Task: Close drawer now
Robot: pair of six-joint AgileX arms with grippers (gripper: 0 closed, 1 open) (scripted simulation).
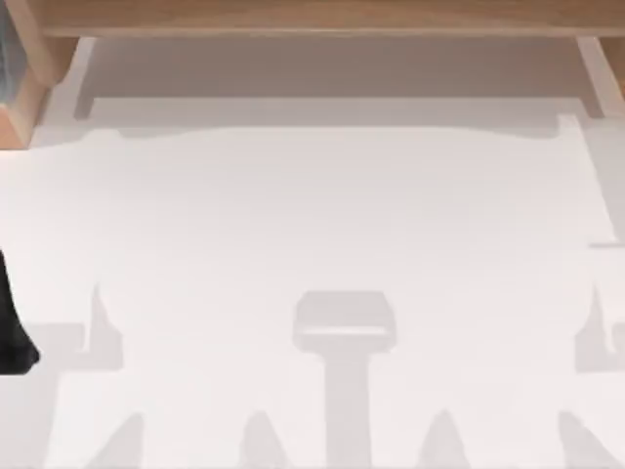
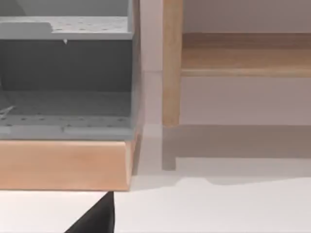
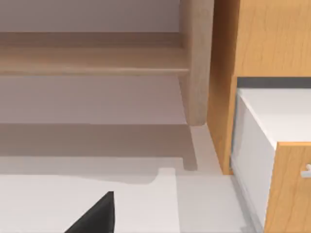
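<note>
The right hand sits low over the desk; I cannot tell whether it is spread or pressed together. Ahead of it and off to one side, the drawer stands pulled out of its wooden cabinet. It looks rigid and free-sliding, so a flat push on its front panel should do. Bare desk lies between them, but the shelf post crowds the cabinet. The left hand idles at the desk's left edge.

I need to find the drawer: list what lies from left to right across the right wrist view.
Wooden shelf rail → wooden post → cabinet side panel → open drawer's white side → drawer's wooden front with a small handle at the edge of the picture.
</note>
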